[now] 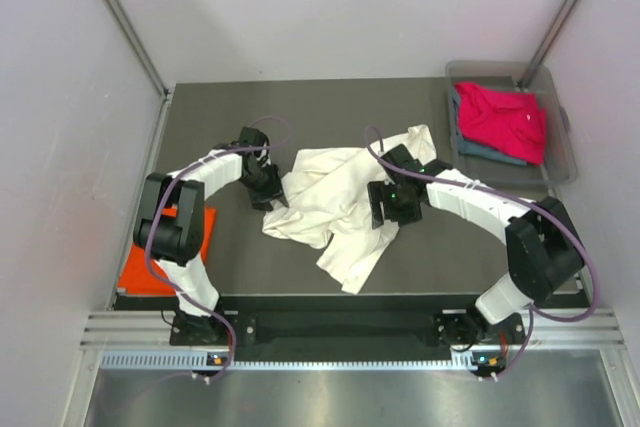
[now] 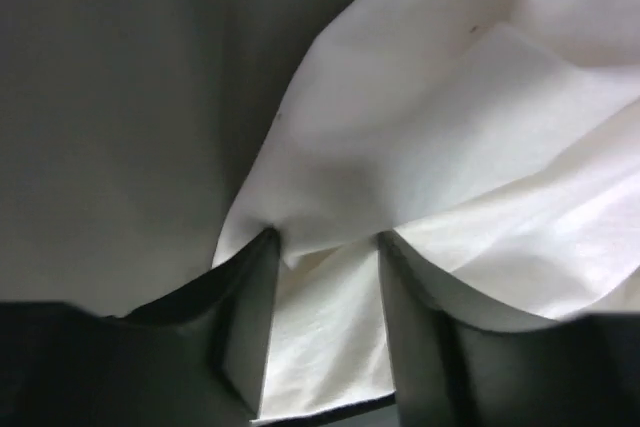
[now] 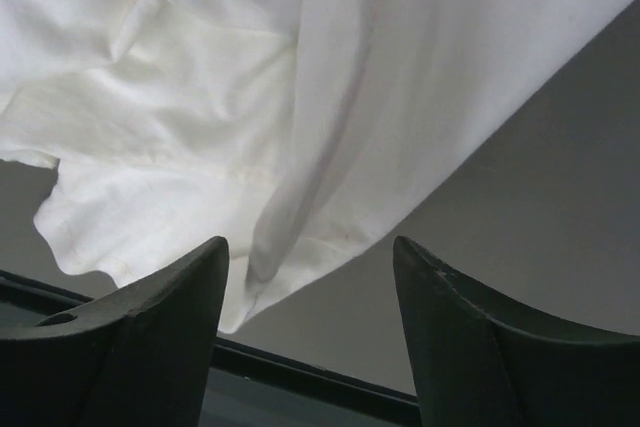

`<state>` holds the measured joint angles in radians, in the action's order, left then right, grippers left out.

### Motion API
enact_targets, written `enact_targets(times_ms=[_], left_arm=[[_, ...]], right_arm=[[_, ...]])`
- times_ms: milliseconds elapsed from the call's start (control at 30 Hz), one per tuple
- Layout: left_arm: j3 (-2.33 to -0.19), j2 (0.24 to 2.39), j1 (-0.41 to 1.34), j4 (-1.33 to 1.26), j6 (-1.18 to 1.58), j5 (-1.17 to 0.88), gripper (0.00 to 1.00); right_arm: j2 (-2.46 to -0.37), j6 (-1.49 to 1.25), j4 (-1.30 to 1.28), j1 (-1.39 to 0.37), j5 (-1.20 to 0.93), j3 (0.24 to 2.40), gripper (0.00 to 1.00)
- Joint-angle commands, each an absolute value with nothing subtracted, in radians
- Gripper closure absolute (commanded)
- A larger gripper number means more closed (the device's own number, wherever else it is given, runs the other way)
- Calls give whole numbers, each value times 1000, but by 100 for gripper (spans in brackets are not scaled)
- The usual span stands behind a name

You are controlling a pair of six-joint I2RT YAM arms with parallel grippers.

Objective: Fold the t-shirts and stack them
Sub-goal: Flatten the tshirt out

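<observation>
**Item:** cream-white t-shirt (image 1: 335,207), crumpled at centre frame on the table (image 1: 450,257).
**Other stock:** orange t-shirt (image 1: 150,267), flat at lower left. Magenta-pink t-shirt (image 1: 500,117) lies over a grey-blue one (image 1: 480,150) in the clear bin (image 1: 565,137), upper right.
**Left gripper** (image 2: 325,242): at the shirt's left edge, jaws apart, a fold lying in the gap, not pinched.
**Right gripper** (image 3: 310,247): at the right side, jaws wide, nothing between them.
**Handling:** light, limp and probably prone to bunching. Best taken at hem corners or shoulder edges, both sides together.
</observation>
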<state>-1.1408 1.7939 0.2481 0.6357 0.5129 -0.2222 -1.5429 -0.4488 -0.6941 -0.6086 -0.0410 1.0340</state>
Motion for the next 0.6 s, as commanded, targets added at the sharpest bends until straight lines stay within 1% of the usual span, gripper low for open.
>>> enact_targets(times_ms=[0, 33, 67, 100, 133, 200, 233, 267, 300, 400, 433, 500, 533, 567], left_arm=[[-1169, 1825, 250, 543, 477, -319, 53], [-1172, 1825, 250, 538, 476, -334, 71], [-1175, 1815, 250, 541, 474, -331, 82], [-1190, 1806, 250, 566, 471, -316, 94], [-1198, 1790, 250, 580, 465, -275, 100], [-1229, 1729, 250, 636, 453, -235, 100], [-1238, 1703, 250, 652, 448, -210, 100], [-1247, 1642, 250, 672, 440, -174, 100], [-1262, 1608, 250, 692, 437, -152, 100], [-1287, 1464, 250, 768, 425, -33, 100], [-1296, 1428, 250, 814, 425, -9, 100], [-1319, 1324, 250, 839, 419, 93, 100], [-1325, 1286, 250, 848, 420, 121, 100], [-1330, 1217, 250, 847, 425, 152, 100]], right_arm=[[-1586, -454, -630, -620, -64, 1051, 35], [-1600, -451, -627, -620, -67, 1058, 40], [-1604, -449, -626, -618, -67, 1063, 45], [-1609, -449, -627, -620, -61, 1069, 49], [-1617, -448, -630, -618, -52, 1078, 57], [-1623, -434, -646, -618, -28, 1084, 71], [-1629, -428, -652, -618, -12, 1088, 86], [-1629, -416, -669, -620, -6, 1094, 95], [-1628, -408, -679, -620, 39, 1095, 100], [-1563, -390, -719, -621, 75, 1089, 100], [-1495, -387, -729, -623, 81, 1082, 100], [-1407, -391, -753, -634, 113, 1075, 100], [-1317, -399, -771, -643, 123, 1075, 100], [-1274, -403, -784, -644, 138, 1078, 100]])
